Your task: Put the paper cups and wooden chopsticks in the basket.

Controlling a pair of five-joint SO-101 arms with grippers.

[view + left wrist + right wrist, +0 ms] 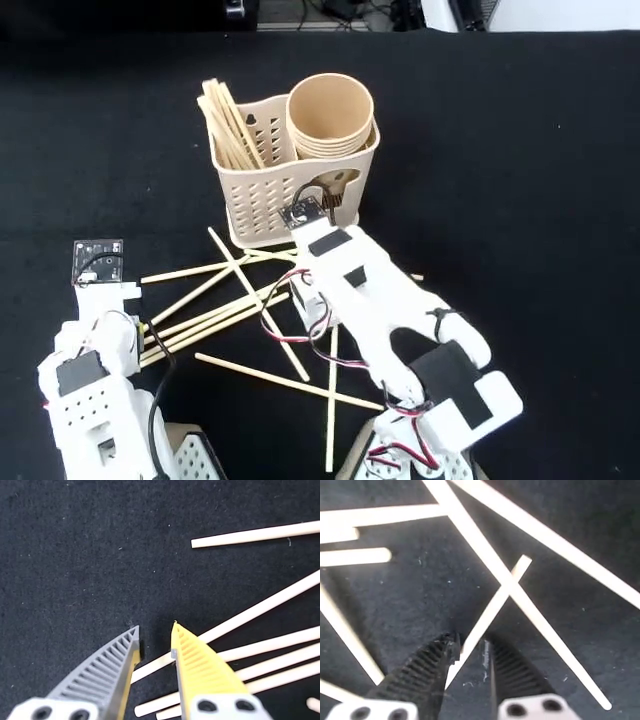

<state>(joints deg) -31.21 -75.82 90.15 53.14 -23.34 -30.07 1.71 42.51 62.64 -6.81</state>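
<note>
Surface (520, 150) of black cloth carries the basket (262, 200), which holds a stack of paper cups (330, 115) in one compartment and a bundle of chopsticks (228, 125) in the other. Loose chopsticks (210, 318) lie scattered and crossed in front of the basket, between the two arms. The right gripper (471, 642) sits low over them, its fingers (430, 662) narrowly parted with a single chopstick (492, 605) running into the gap. The left gripper (156, 628) has its fingers (197, 665) a little apart, straddling a chopstick end (150, 667).

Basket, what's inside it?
Stacked cups on one side and a bunch of chopsticks on the other. The basket hides their lower parts and its own floor.
</note>
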